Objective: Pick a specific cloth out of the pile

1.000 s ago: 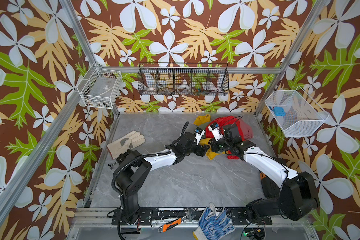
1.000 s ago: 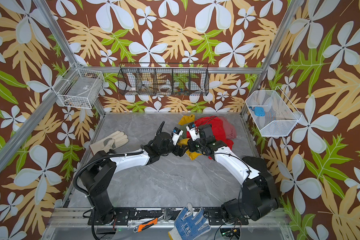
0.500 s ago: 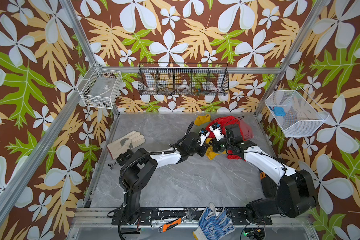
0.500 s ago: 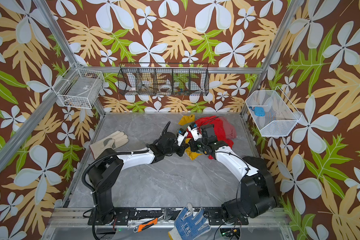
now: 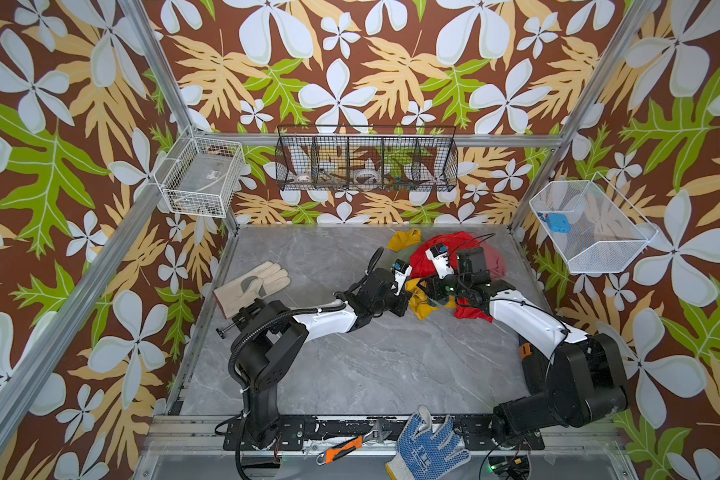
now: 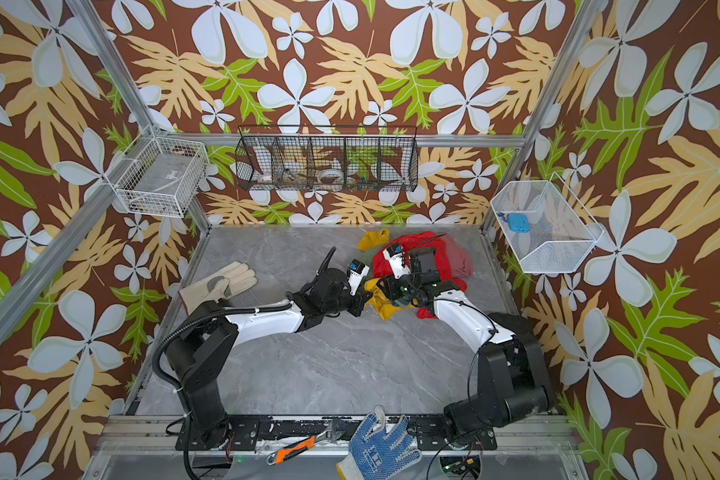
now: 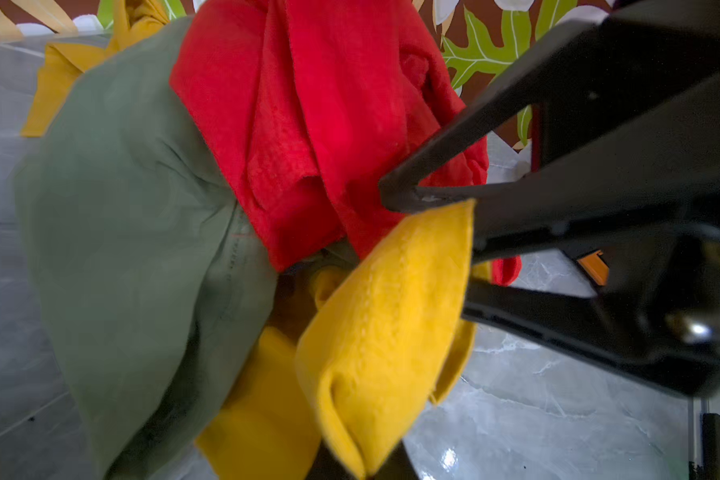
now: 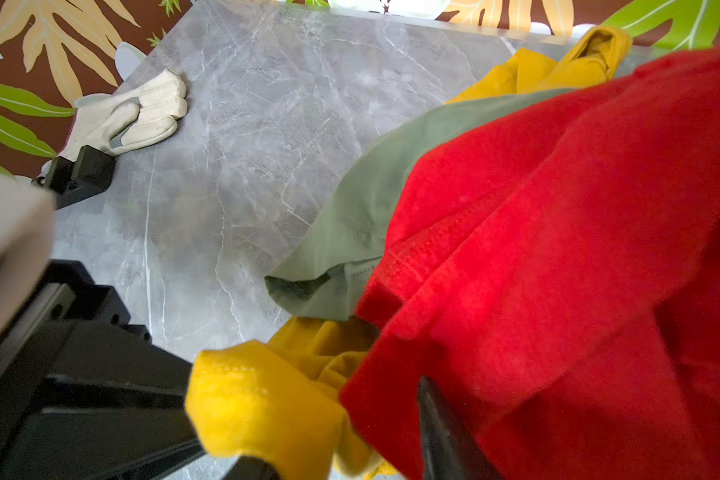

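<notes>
Item: the cloth (image 7: 383, 332), mustard-yellow, soft and creased. Location: far right part of the grey marble table (image 5: 350, 365), on the near-left side of the pile (image 5: 418, 266) and running under it. A yellow fold shows between the two arms in both top views. A second yellow end (image 5: 404, 240) pokes out at the pile's far side. The stretch between is covered, so whether both ends are one piece cannot be told. Left gripper (image 8: 186, 405): jaws together, clamped on the near fold. In the left wrist view its own fingers are only dark slivers at the frame edge under that fold. Right gripper (image 7: 433, 249): jaws apart, with the cloth's edge lying between them and one fingertip against the red cloth (image 7: 329, 124). Whether either pad presses on fabric is unclear. Pile contents: the red cloth on top, an olive-green cloth (image 7: 142, 228) beside and beneath it, and a dull pink cloth (image 5: 495, 264) on the right, partly hidden by the right arm's wrist. In both top views the olive piece is almost wholly covered by the grippers and wrist cameras. Sundries: cream work glove (image 5: 252, 286) at the table's left, well apart from the pile. Blue-dotted glove (image 5: 429, 446) and orange-handled wrench (image 5: 350, 444) lie on the front rail, the glove's cuff cut off by the frame. Black wire basket (image 5: 366, 158) on the back wall, contents too small to identify.
</notes>
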Action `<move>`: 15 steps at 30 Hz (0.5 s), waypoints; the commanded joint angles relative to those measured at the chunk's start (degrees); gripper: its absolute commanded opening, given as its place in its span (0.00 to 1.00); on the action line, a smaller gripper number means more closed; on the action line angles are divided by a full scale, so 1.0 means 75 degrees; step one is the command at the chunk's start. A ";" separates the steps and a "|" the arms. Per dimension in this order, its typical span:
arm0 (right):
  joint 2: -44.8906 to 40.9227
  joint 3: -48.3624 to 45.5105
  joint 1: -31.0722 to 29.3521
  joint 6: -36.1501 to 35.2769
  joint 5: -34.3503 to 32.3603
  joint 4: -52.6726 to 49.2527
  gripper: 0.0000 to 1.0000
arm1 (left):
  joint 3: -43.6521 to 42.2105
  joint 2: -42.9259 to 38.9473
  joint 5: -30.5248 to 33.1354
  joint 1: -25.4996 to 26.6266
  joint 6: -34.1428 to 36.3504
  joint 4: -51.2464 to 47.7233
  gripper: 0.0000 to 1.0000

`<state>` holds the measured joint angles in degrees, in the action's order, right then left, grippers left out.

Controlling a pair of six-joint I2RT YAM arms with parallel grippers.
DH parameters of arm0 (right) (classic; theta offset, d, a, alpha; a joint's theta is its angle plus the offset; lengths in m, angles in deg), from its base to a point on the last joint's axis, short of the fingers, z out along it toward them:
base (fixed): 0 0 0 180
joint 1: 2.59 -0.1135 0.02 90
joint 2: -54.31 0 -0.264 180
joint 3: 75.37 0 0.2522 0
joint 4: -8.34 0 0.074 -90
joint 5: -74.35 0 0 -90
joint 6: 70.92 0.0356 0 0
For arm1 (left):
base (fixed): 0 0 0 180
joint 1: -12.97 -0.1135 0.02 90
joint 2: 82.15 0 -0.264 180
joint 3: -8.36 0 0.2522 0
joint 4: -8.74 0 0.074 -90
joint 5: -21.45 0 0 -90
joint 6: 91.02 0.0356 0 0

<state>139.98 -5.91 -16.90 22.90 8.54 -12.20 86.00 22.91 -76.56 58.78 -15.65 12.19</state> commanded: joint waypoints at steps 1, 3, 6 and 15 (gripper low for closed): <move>0.0194 -0.0051 0.0174 0.0454 -0.0004 0.0370 0.44 | -0.0143 -0.0217 0.0196 0.0021 -0.0244 0.0002 0.00; 0.0249 -0.0090 0.0323 0.0685 0.0109 0.0579 0.44 | -0.0256 -0.0328 0.0279 0.0024 -0.0272 0.0002 0.00; 0.0194 -0.0302 0.0509 0.0938 0.0320 0.1089 0.45 | -0.0444 -0.0441 0.0396 0.0023 -0.0366 -0.0021 0.00; -0.0031 -0.0962 0.0826 0.1171 0.1670 0.2160 0.74 | -0.0787 -0.0563 0.1471 0.0021 -0.1037 -0.0141 0.00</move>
<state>140.72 -11.83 -11.39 29.67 15.68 -2.43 79.42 18.49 -69.59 58.91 -20.85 12.13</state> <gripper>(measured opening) 0.748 0.070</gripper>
